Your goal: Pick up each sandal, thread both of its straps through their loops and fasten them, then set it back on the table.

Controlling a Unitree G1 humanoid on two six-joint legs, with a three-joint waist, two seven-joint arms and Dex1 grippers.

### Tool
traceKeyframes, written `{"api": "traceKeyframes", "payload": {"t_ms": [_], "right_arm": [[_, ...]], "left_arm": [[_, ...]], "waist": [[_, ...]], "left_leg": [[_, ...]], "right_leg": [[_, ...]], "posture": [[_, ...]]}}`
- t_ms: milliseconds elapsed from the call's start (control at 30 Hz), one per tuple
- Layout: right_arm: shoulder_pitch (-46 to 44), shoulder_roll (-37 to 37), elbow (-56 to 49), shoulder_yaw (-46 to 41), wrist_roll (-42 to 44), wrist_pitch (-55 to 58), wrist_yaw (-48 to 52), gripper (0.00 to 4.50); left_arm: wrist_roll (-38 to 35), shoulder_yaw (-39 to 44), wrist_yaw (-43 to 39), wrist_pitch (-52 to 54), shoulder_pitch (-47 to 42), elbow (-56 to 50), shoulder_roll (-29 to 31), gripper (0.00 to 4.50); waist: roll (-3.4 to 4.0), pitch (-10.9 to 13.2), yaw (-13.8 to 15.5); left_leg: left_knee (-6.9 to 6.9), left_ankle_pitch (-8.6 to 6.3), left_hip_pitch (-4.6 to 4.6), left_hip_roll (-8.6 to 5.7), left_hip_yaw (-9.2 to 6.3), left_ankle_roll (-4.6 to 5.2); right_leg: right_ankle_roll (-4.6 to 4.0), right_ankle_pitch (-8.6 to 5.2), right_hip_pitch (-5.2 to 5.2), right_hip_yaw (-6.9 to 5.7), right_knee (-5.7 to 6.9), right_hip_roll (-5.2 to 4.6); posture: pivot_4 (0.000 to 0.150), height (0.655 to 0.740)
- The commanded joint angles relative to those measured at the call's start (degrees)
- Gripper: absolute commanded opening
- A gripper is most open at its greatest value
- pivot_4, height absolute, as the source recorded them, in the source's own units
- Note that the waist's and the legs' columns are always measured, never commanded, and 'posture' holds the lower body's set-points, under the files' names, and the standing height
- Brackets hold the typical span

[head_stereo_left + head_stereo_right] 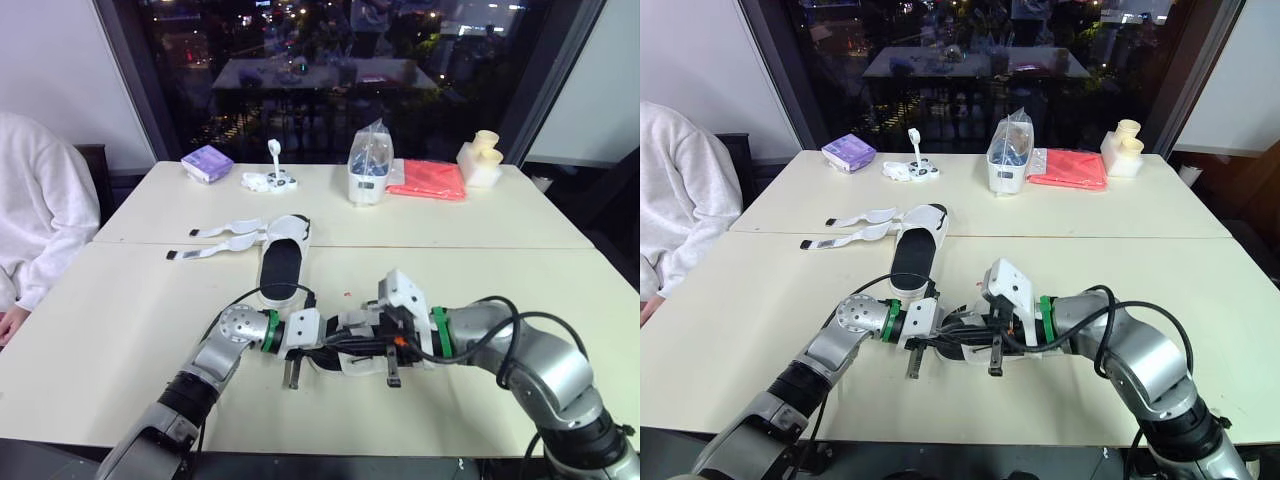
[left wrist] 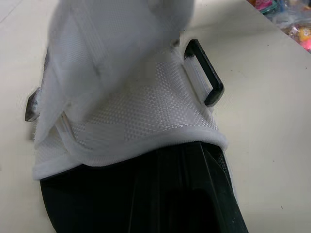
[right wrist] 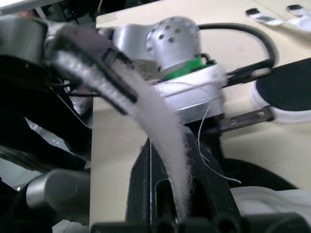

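Worked sandal (image 1: pixel 345 358) at front edge of table (image 1: pixel 500 235), long axis along that edge, between both grippers. Right gripper (image 1: pixel 392 378) clamped on strap (image 3: pixel 160 131); black loop (image 2: pixel 204 73) lies toward left gripper (image 1: pixel 293 378), which is shut

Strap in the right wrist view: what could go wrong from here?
1. The strap looks frayed where the right fingers pinch it; it may slip out under tension.
2. The loop is narrow, so the strap could bunch instead of passing.
3. The second sandal lies close by and could get nudged.
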Motion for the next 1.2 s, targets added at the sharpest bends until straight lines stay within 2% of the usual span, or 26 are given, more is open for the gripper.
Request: {"api": "traceKeyframes", "payload": {"t_ms": [33,133,333,500,667,967,1200], "right_arm": [[1.78,-1.16,-0.74,2.73,-1.11,-3.51,0.72,0.29],[3.58,-3.55,-1.25,3.0,0.02,-3.04,2.02,1.27],[8.64,-12.24,-5.92,-0.57,2.86,-3.49,6.13,4.34],[14.12,-20.34,-5.53,-5.03,3.32,-3.79,8.69,4.43],[20.02,-23.96,-2.11,-10.13,4.94,-3.62,10.52,4.43],[17.65,-22.28,3.87,-8.4,7.88,5.7,6.74,4.43],[13.29,-14.14,4.72,-7.3,12.78,13.4,0.96,4.43]], "left_arm": [[2.83,-5.11,-3.53,2.39,3.16,2.07,0.69,0.0],[2.9,-5.19,-3.66,2.6,3.23,1.93,0.58,0.0],[3.09,-5.21,-3.44,2.18,3.04,2.86,0.1,0.0],[3.37,-5.12,-3.16,1.36,2.49,4.51,-0.6,0.0],[3.78,-5.11,-3.03,0.15,1.41,6.46,-1.58,0.0],[3.95,-5.19,-3.03,-0.82,1.45,6.94,-2.06,0.0],[3.86,-5.01,-2.72,-0.39,1.55,6.45,-2.14,0.0]], "waist": [[0.0,0.0,0.0],[-0.01,0.0,0.05],[-0.02,0.0,0.17],[-0.09,-0.03,0.77],[-0.15,-0.05,1.29],[-0.17,-0.05,1.29],[-0.18,-0.05,1.33]], "left_leg": [[0.0,0.0,0.0,0.0,0.0,0.01],[0.0,-0.01,0.0,0.0,-0.01,0.01],[0.01,-0.02,0.01,0.0,-0.04,0.04],[0.01,-0.02,0.06,0.01,-0.07,0.04],[0.01,-0.02,0.12,0.02,-0.09,0.04],[0.03,-0.02,0.32,0.02,-0.11,0.04],[0.03,-0.02,0.32,0.02,-0.13,0.04]], "right_leg": [[0.0,0.0,0.0,0.0,0.0,0.0],[0.0,0.0,0.0,-0.03,0.0,0.01],[0.0,0.0,0.04,-0.06,-0.02,0.01],[0.01,-0.01,0.13,-0.09,-0.09,0.01],[0.01,-0.02,0.19,-0.09,-0.1,0.01],[-0.01,-0.03,0.42,-0.08,-0.13,-0.01],[-0.01,-0.03,0.43,-0.07,-0.14,-0.02]], "posture": [[0.15,0.74],[0.15,0.74],[0.15,0.74],[0.15,0.74],[0.15,0.74],[0.15,0.74],[0.15,0.74]]}}
